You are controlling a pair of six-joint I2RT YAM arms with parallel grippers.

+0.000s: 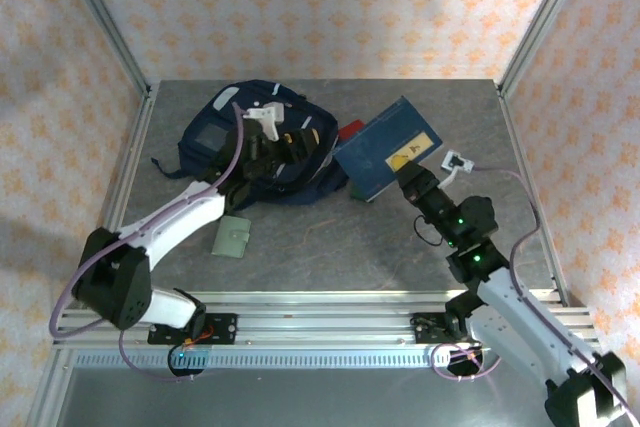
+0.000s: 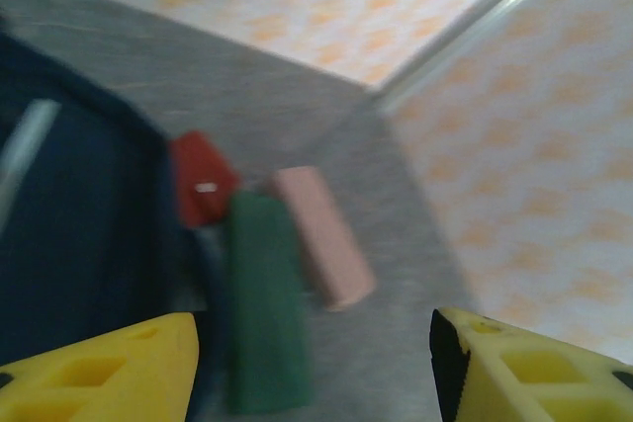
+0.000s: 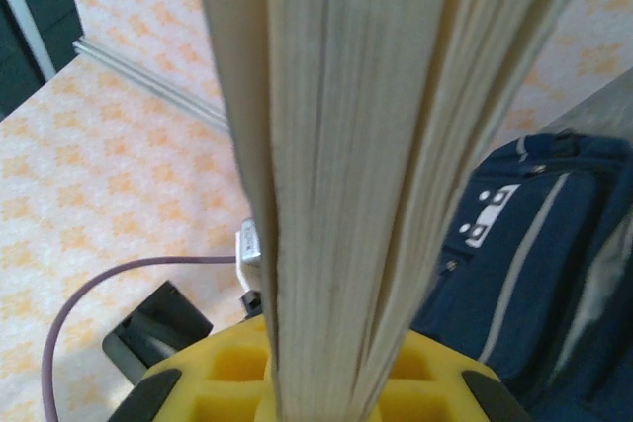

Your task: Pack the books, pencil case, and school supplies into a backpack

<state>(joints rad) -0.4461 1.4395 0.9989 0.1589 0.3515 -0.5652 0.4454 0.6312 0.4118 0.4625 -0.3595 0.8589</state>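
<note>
Two arms work over one grey table (image 1: 330,237). One navy backpack (image 1: 225,137) lies at the far left of the table, and the left arm reaches across it. The left gripper (image 2: 315,338) stands open, its two yellow fingers (image 2: 109,373) well apart with nothing between them. The right gripper (image 1: 408,182) is clamped on the near edge of the books (image 1: 385,147), which sit tilted just right of the backpack. From above, one dark blue cover with a yellow label can be counted; the right wrist camera shows pale page edges in several bundles, so the number of volumes cannot be told. Three small supplies are counted: one red square (image 2: 203,190) next to the backpack, one dark green rectangle (image 2: 262,303) beside it, and one pale green wallet (image 1: 233,237) lying apart on the near left of the table. One pink pencil case (image 2: 321,234) lies just beside the green rectangle. The left wrist picture is blurred, so whether these items touch cannot be told, and the backpack is cut off at its left edge.
</note>
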